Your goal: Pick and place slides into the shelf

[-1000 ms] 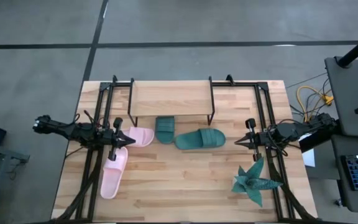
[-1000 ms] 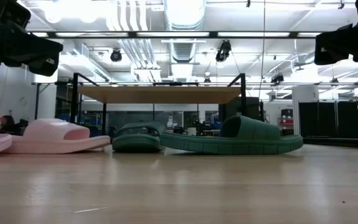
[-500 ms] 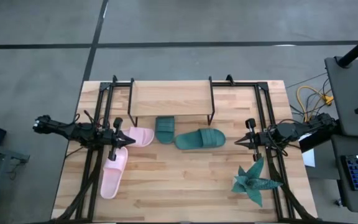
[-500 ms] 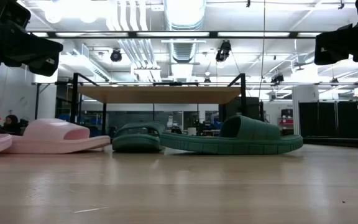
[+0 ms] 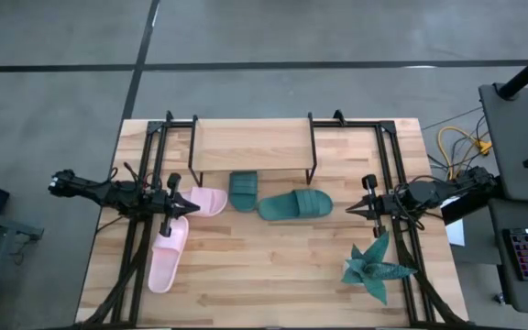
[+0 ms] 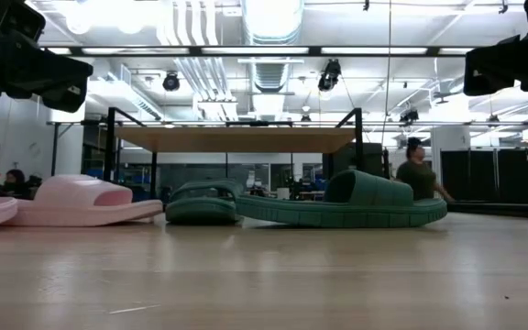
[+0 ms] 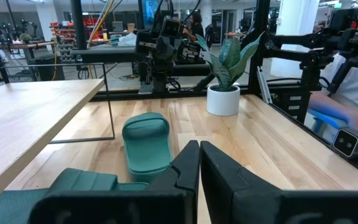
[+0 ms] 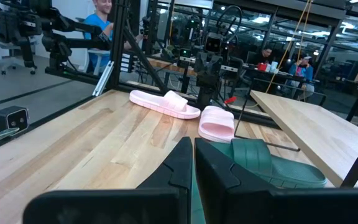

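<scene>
The shelf (image 5: 250,147), a light board on thin black legs, stands at the table's far middle. One teal slide (image 5: 243,190) lies with its far end under the shelf's near edge. The other teal slide (image 5: 296,204) lies on the table just right of it. One pink slide (image 5: 207,202) lies left of them, the other (image 5: 166,257) nearer the front. My left gripper (image 5: 183,205) is shut and hangs above the pink slides. My right gripper (image 5: 356,210) is shut and hangs right of the teal slides. Both are well above the table in the low view.
A spiky teal plant (image 5: 374,266) in a white pot (image 7: 222,99) stands at the table's near right. Black frame rails (image 5: 395,183) run along both table sides. A person (image 6: 417,171) shows in the room beyond the table.
The arms and the slides have kept still. A person has come into the low view in the room behind the table.
</scene>
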